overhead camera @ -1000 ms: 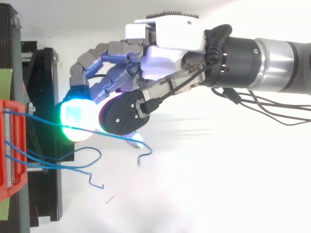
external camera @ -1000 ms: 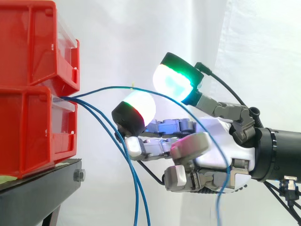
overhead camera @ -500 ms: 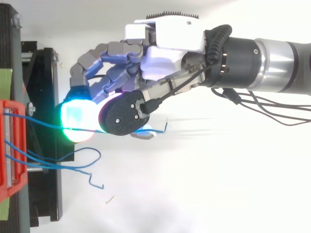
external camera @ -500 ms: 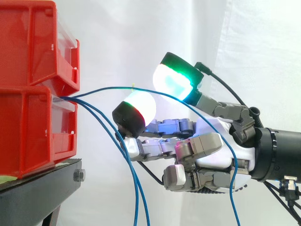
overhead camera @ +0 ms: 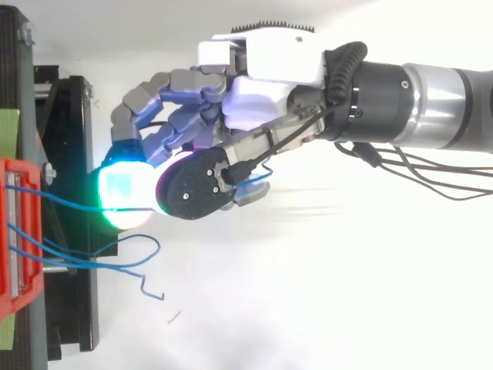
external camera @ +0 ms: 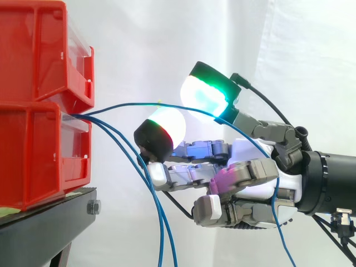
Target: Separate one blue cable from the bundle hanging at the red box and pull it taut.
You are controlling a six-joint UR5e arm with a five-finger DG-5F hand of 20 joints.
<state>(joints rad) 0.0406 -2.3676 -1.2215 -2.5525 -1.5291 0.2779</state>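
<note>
One blue cable (external camera: 128, 104) stands apart from the rest. It leaves the front of the lower red bin (external camera: 33, 156) and runs toward 3 o'clock in a shallow upward bow rather than a straight line, well above the other strands. In the side view it passes through the narrow gap between two glowing pads of the hand (external camera: 253, 156). A green and white pad (external camera: 208, 97) sits at 12 o'clock of the strand and a white pad with a red edge (external camera: 164, 130) at 6 o'clock of it; whether both touch it I cannot tell. Past the pads the cable slopes toward 5 o'clock across the palm. It goes behind a finger folded in against the palm, tipped with a magenta pad (external camera: 225, 179), and its free end drops out at the bottom edge. The hand is about half open, its glowing pads still apart. In the top view the same cable (overhead camera: 69, 202) comes from the bin at 9 o'clock and slips under the green pad.

The other blue cables (external camera: 162, 239) come out of the same bin front and hang slack toward 5 o'clock, close by the lowest fingertips. An upper red bin (external camera: 33, 50) sits stacked on the lower one, both on a black stand (external camera: 44, 222) at 9 o'clock of the hand. The arm reaches in from 3 o'clock, with a white curtain (external camera: 167, 44) behind
</note>
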